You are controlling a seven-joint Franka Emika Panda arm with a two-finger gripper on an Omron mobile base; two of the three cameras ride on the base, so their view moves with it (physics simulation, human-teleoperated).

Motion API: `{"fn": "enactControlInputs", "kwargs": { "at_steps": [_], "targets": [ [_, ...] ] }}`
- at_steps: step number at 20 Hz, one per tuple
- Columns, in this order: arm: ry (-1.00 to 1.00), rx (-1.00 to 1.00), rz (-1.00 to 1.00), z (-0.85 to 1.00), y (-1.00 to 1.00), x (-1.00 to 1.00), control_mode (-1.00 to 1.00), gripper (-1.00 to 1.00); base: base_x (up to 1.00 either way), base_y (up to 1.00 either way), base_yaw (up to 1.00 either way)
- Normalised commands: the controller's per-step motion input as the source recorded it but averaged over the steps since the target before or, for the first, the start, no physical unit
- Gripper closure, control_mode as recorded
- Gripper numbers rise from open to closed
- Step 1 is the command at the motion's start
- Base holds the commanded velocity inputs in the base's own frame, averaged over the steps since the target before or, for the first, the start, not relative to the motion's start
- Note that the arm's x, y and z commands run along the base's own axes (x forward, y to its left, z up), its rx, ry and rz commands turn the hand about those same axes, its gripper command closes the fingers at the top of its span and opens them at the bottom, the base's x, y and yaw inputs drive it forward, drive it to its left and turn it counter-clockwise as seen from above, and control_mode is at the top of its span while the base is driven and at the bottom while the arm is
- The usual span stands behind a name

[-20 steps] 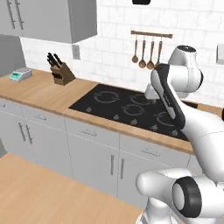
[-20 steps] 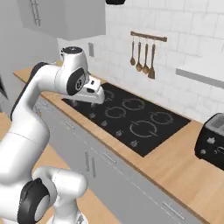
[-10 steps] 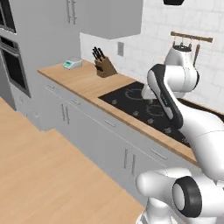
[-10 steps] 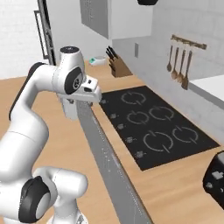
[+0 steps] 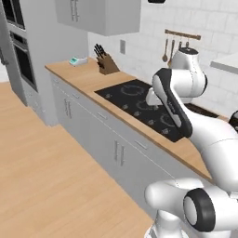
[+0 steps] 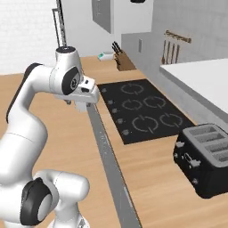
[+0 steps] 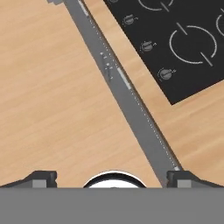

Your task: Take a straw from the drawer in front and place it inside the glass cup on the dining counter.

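Transit toward the task area is judged to be the step in hand, as none of the task's own things is seen: no straw, no glass cup, no wide drawer standing open and no light-wood island top. The white arm's two-finger gripper (image 6: 83, 107) is held above the front edge of the wall-side wooden table (image 6: 147, 164), just beside the black glass cooktop (image 6: 144, 111). In the hand view the two dark fingers (image 7: 41, 178) are seen far apart at the bottom corners, with nothing between them, so they are spread and empty.

Grey cabinet fronts with slim silver handles (image 5: 118, 153) are seen below the table. A wooden knife block with dark handles (image 5: 106, 62) stands at the back wall, with hanging wooden utensils (image 5: 173, 49) farther along. A black slot toaster (image 6: 205, 156) rests on the table near the cooktop.

The straw's position cannot be told from these views; it is presumed to lie in a closed drawer. The next move calls for the correct drawer to be located and faced, then for its bar handle to be approached with the fingers kept spread.
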Motion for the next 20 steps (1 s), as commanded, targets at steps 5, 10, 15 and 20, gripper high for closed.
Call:
{"fn": "enactControlInputs", "kwargs": {
  "at_steps": [5,10,15,20],
  "targets": [
    [0.00,0.00,0.00,0.00,0.00,0.00,1.00,-1.00,-0.01,-0.77,0.17],
    [0.00,0.01,0.09,0.00,-0.12,0.13,-1.00,-1.00,0.14,-0.45,0.14],
    [0.00,-0.10,0.09,-0.03,0.44,0.08,-1.00,-1.00,0.00,0.00,0.00],
    [0.00,-0.48,0.00,-0.36,1.00,0.09,-1.00,-1.00,0.00,0.00,0.00]
  ]
}}
